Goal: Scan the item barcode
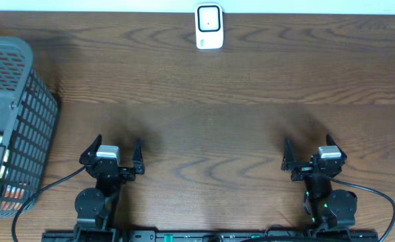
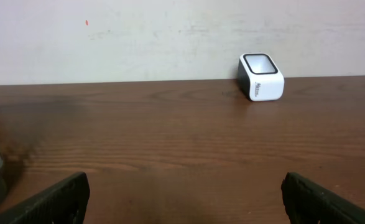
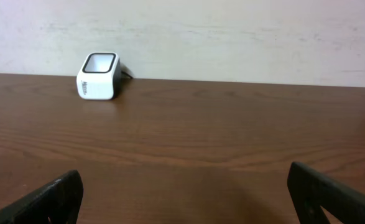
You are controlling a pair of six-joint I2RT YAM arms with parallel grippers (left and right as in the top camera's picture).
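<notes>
A white barcode scanner [image 1: 209, 27] with a dark window stands at the table's far edge, also seen in the left wrist view [image 2: 261, 76] and the right wrist view [image 3: 98, 76]. Items with packaging lie inside the grey basket [image 1: 22, 101] at the left; their barcodes do not show. My left gripper [image 1: 115, 149] rests near the front left, open with nothing between its fingers [image 2: 51, 199]. My right gripper [image 1: 307, 148] rests near the front right, open and empty too, fingers [image 3: 331, 193] wide apart. Both are far from the scanner.
The grey mesh basket stands at the table's left edge, partly out of frame. A pale wall [image 2: 170, 37] runs behind the table's far edge. Cables trail from both arm bases [image 1: 379, 202] at the front.
</notes>
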